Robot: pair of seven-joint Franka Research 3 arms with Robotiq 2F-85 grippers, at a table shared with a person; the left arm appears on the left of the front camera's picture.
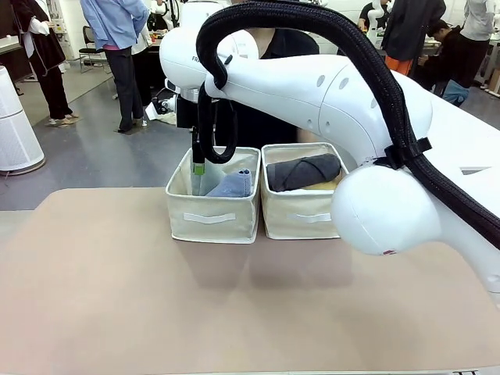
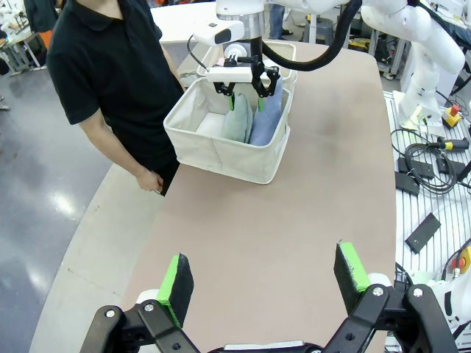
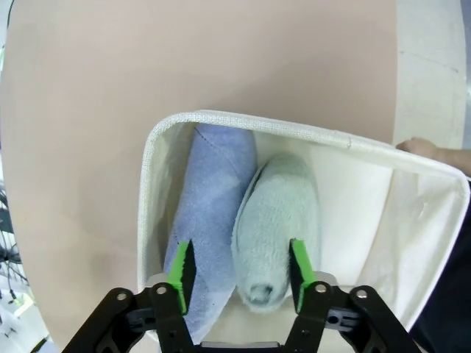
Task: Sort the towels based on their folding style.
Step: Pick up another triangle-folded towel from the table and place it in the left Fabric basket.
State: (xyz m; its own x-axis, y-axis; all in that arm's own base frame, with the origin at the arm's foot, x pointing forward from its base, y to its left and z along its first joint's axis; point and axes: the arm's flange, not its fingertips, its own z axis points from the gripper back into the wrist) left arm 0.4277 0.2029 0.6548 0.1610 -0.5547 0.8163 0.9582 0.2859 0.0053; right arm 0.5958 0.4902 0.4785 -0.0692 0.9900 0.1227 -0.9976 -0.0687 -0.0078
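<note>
Jaws spread, my right gripper [image 3: 239, 268] straddles the teal towel [image 3: 278, 220] standing in the left bin [image 1: 211, 217] (2 folded towels); left gripper [image 2: 263, 283] open, idle.

Robotics lab: cabled arm bench [image 2: 430, 176], open workfloor [image 1: 101, 156].

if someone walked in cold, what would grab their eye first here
The big white right arm sweeping across the front view, its gripper lowered into the left cream bin, jaws open around a pale teal towel beside a lavender-blue towel. In the right bin lies a dark grey rolled towel.
</note>
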